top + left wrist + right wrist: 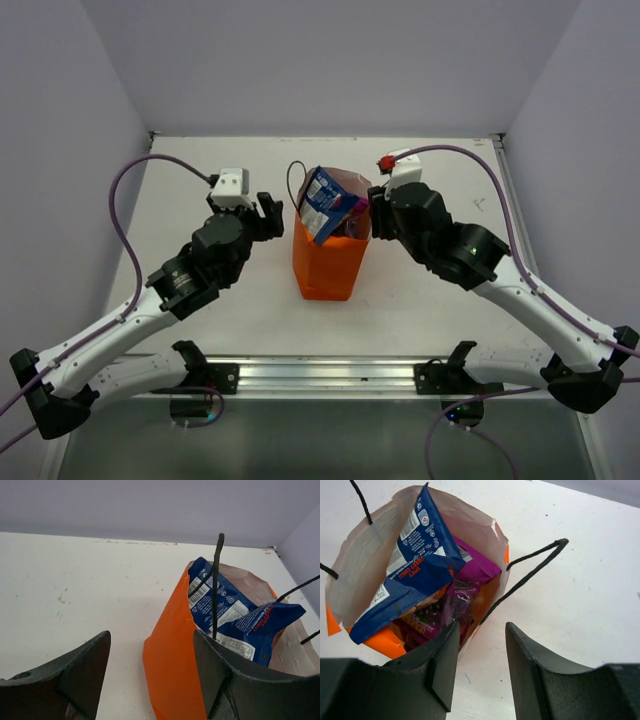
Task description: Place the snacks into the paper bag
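Paper bag (pixel 325 268), orange, shows you a shiny blue-and-white packet (pixel 324 203) poking out — left gripper (pixel 270 216), right gripper (pixel 375 214) beside it, both spread.

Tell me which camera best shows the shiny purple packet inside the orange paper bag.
Right wrist: it looks straight into the orange paper bag at the purple packet. Top view shows a sliver; left wrist, none.

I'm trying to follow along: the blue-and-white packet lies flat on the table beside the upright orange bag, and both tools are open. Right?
Not quite: the blue-and-white packet sits inside the orange bag, poking out of its top, as the right wrist view shows. The bag is upright, and the left tool and right tool are open.
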You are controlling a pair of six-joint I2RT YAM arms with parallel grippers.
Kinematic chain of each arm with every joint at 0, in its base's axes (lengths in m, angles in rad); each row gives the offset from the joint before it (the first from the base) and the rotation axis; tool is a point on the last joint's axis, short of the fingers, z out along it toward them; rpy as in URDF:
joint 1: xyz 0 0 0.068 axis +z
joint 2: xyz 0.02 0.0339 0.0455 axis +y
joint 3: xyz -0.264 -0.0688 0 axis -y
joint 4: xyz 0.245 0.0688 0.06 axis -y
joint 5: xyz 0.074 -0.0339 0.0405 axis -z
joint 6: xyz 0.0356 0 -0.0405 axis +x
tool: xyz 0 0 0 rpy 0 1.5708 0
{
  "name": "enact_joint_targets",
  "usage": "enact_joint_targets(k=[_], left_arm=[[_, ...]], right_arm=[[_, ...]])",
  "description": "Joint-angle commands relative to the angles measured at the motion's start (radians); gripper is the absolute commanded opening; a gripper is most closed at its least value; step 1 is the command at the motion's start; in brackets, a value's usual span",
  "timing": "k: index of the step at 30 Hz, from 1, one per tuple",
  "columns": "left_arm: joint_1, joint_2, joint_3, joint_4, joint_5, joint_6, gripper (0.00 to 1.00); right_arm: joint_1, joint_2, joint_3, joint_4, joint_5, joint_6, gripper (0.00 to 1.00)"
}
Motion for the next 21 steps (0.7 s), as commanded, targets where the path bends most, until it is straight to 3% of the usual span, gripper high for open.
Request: enact_joint_targets(k=[1, 7, 12, 17, 19, 21], left_arm=[[-0.010, -0.092, -0.037, 0.142, 0.017, 0.085, 0.71], [-0.010, -0.242, -0.112, 0.262, -0.021, 0.177, 0.71], [-0.010, -0.305, -0.114, 0.223, -0.069, 0.191, 0.71], [-0.010, -0.396, -0.107, 0.219, -0.171, 0.189, 0.71], [-0.010, -0.446, -0.129, 0.184, -0.314, 0.208, 0.72], [-0.010, -0.477, -0.137, 0.148, -0.455, 0.220, 0.77]], right_arm=[[0.003, -0.021, -0.011, -0.008, 0.075, -0.004, 0.46], [0.003, -0.044, -0.052, 0.024, 0.080, 0.005, 0.47], [0.003, -0.031, -0.044, 0.012, 0.110, 0.016, 0.46], [0.003, -0.125, -0.035, -0.099, 0.337, 0.100, 0.48], [0.003, -0.176, -0.046, -0.143, 0.484, 0.123, 0.67], [0.003, -0.242, -0.060, -0.183, 0.596, 0.167, 0.68]])
